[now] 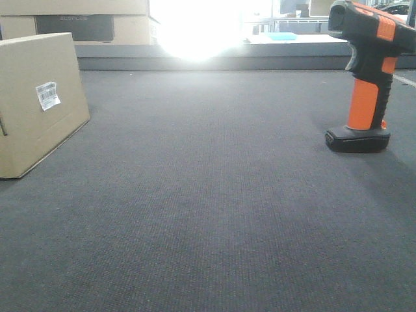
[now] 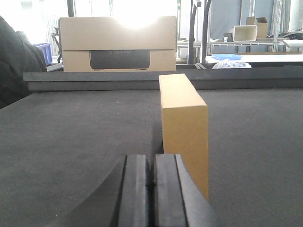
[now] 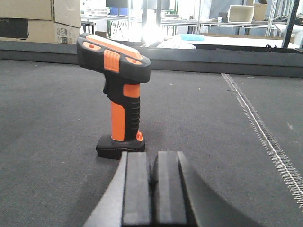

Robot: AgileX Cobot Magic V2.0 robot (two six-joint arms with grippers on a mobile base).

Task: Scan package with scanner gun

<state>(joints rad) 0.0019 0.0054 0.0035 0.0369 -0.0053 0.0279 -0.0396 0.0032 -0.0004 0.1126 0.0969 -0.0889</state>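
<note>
A brown cardboard package [image 1: 36,101] with a white barcode label [image 1: 47,95] stands at the left of the dark mat. In the left wrist view the package [image 2: 184,127] stands end-on just ahead and right of my left gripper [image 2: 152,163], which is shut and empty. An orange and black scanner gun [image 1: 367,71] stands upright on its base at the right. In the right wrist view the scanner gun [image 3: 118,94] stands just ahead and left of my right gripper [image 3: 152,161], which is shut and empty. Neither gripper shows in the front view.
A raised dark ledge [image 1: 214,62] runs along the mat's far edge. A large cardboard box [image 2: 117,45] with a black panel stands beyond it at the back left. A stitched seam [image 3: 265,137] runs along the mat on the right. Shelves and tables stand in the background.
</note>
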